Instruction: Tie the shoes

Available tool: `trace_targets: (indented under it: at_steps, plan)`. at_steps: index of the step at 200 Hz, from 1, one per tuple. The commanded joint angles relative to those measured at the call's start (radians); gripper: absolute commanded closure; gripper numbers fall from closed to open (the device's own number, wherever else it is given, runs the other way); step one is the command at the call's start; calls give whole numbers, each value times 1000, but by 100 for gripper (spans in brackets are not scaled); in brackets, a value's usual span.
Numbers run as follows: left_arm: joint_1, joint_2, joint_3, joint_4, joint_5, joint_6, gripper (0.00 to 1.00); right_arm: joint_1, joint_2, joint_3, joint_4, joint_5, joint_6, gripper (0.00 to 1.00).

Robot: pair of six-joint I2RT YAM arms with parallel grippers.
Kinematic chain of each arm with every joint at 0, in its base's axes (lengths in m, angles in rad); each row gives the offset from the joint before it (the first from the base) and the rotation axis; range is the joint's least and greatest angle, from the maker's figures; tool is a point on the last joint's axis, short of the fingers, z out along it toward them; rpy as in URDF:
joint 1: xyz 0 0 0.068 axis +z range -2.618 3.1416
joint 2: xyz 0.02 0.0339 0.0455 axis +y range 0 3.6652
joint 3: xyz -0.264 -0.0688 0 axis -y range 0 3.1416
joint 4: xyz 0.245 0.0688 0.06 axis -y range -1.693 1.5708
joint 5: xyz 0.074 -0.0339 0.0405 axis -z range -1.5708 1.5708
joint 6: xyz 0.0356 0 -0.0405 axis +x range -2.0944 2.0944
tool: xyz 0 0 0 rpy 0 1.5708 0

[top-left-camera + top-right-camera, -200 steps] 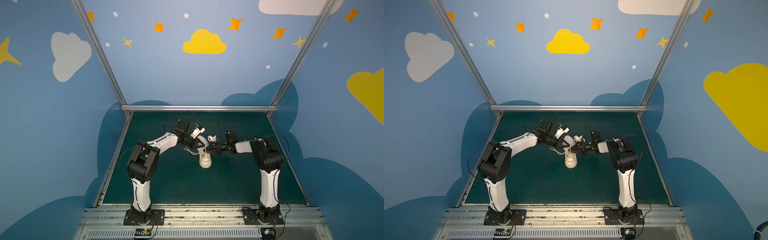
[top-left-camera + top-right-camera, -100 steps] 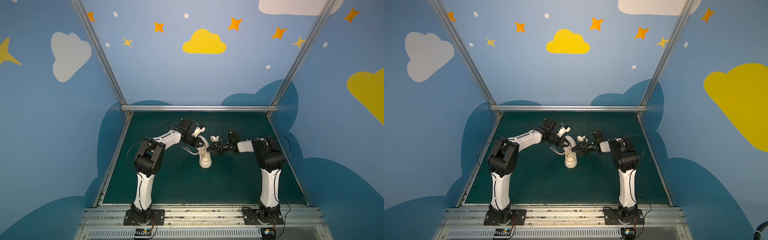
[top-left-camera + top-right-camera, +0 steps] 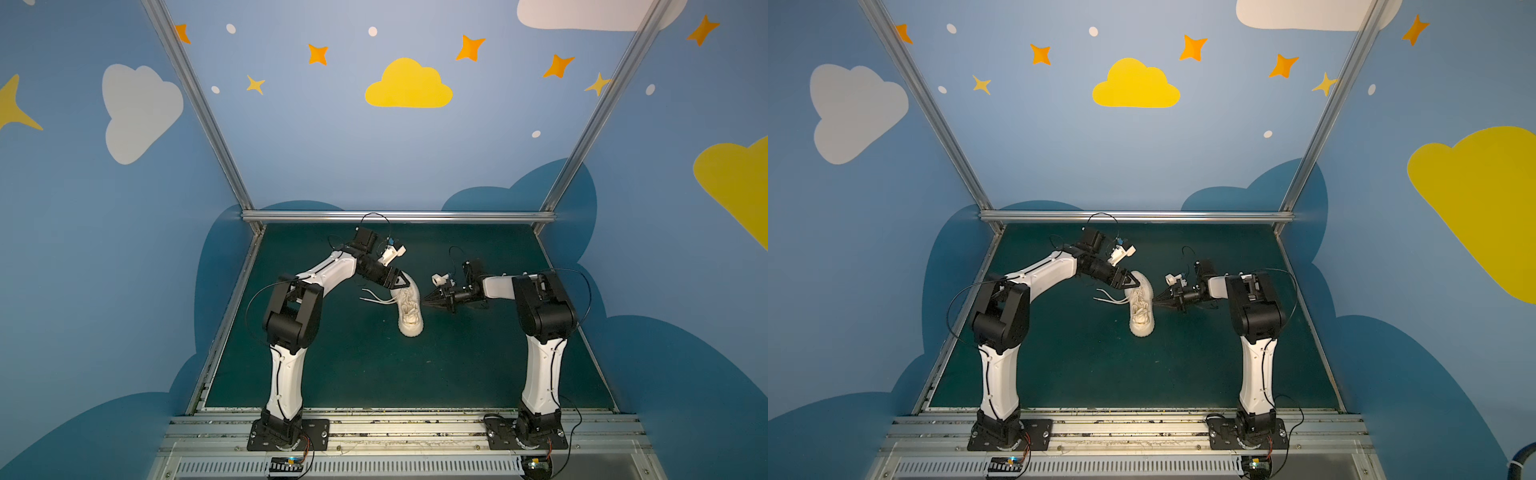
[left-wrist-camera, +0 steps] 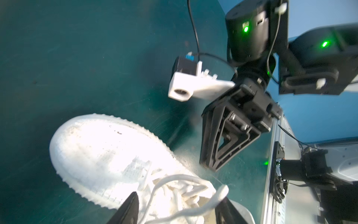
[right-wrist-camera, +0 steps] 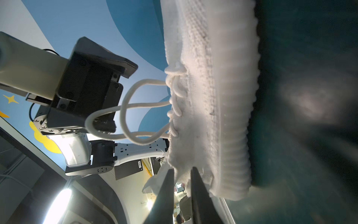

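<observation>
While looking over the desk, find the shoe sole-down near its middle, toe toward the far edge, heel toward the near edge, long axis front-to-back, slightly askew. See the left gripper released over the toe end, a lace loop draped across it. See the right gripper nearly clenched beside the shoe; cannot tell whether grasping knit. Note lace ends trailing leftward.

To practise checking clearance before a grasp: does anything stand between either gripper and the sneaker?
Nothing visible does. The left gripper hangs over the toe end of the sneaker with a lace loop between its open fingers; the right gripper has its tips at the sneaker's side.
</observation>
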Motion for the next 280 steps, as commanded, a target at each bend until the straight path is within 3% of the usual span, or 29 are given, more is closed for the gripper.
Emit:
trace_targets:
  at_steps: [1, 43, 84, 144, 194, 208, 225, 252, 280]
  plan:
    - [2, -5, 24, -49, 55, 18, 41, -5, -73, 64, -239, 54, -168, 81]
    - [3, 5, 28, -30, 76, 0, 47, 13, -117, 136, -271, 105, -177, 81]
    - [5, 24, 28, -5, 78, -24, 53, 42, -59, 277, -353, 164, -184, 80]
    - [7, 33, 27, 23, 67, -48, 65, 67, -25, 297, -362, 189, -200, 76]
    - [7, 38, 10, 58, 64, -72, 82, 103, 16, 315, -363, 197, -214, 76]
    - [7, 40, 11, 62, 59, -75, 81, 111, 23, 319, -360, 197, -212, 76]
    - [7, 43, 10, 68, 60, -81, 70, 113, 25, 315, -347, 197, -206, 77]
    - [5, 45, 7, 81, 72, -87, 66, 117, 30, 314, -332, 193, -195, 84]
    - [1, 56, 10, 88, 80, -97, 64, 117, 28, 314, -335, 192, -199, 84]
